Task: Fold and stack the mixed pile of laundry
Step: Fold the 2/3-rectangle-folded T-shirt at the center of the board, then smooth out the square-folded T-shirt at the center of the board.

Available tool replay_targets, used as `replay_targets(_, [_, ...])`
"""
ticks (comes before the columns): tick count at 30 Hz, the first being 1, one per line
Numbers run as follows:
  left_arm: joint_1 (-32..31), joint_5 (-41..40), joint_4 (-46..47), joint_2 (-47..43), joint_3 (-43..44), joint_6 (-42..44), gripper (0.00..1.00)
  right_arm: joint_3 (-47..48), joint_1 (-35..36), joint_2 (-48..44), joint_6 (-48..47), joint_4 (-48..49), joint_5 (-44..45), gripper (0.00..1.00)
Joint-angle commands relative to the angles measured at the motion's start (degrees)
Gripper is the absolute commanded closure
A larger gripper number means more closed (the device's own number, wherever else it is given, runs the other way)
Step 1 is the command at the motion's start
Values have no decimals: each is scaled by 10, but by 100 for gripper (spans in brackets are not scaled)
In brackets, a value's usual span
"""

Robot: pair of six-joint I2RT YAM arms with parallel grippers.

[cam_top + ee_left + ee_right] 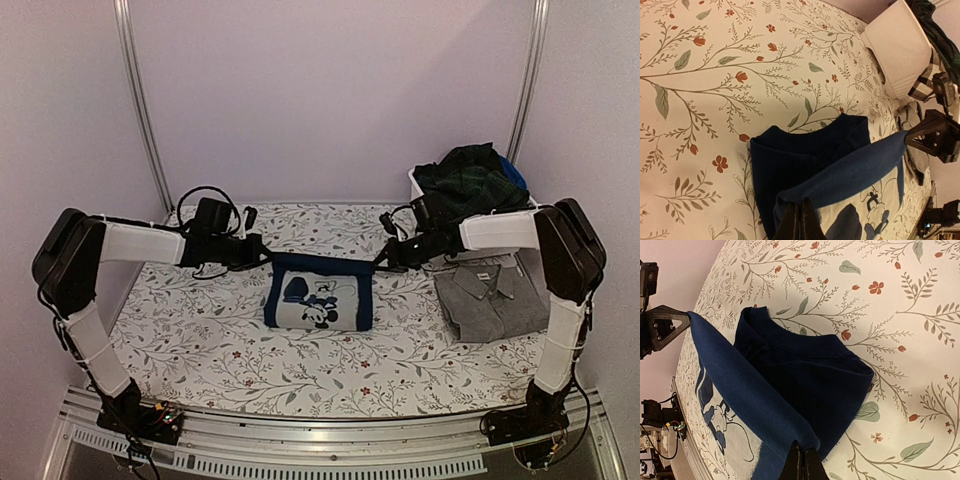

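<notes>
Jaws pressed together, the left end effector [800, 220] and right end effector [803, 462] are pinching top corners of the navy garment [318, 292] — taut over the desk [200, 340].

The navy blue shirt [318, 295] with a cartoon-mouse print is lying mid-tabletop [200, 340], its printed layer lifting taut by the upper edge. The grey collared shirt [490, 300] is lying folded at right. The dark green plaid garment [470, 180] is sitting crumpled in the white bin [900, 50].
</notes>
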Motion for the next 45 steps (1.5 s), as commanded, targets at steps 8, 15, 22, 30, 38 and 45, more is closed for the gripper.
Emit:
replay_targets(8, [44, 11, 6, 94, 67, 20, 100, 124, -35, 103, -32, -29, -2, 100])
replay_targets(15, [52, 20, 17, 137, 86, 12, 100, 171, -37, 170, -34, -29, 0, 100])
replay_targets(22, [65, 3, 27, 137, 80, -7, 85, 176, -42, 164, -27, -27, 3, 62])
replay_targets(30, [68, 3, 44, 26, 23, 20, 45, 97, -41, 8, -40, 0, -25, 49])
replay_targets(38, [8, 80, 76, 87, 42, 55, 51, 104, 18, 33, -31, 36, -87, 55])
replay_targets(45, [5, 134, 102, 186, 102, 38, 61, 182, 27, 162, -22, 50, -104, 67])
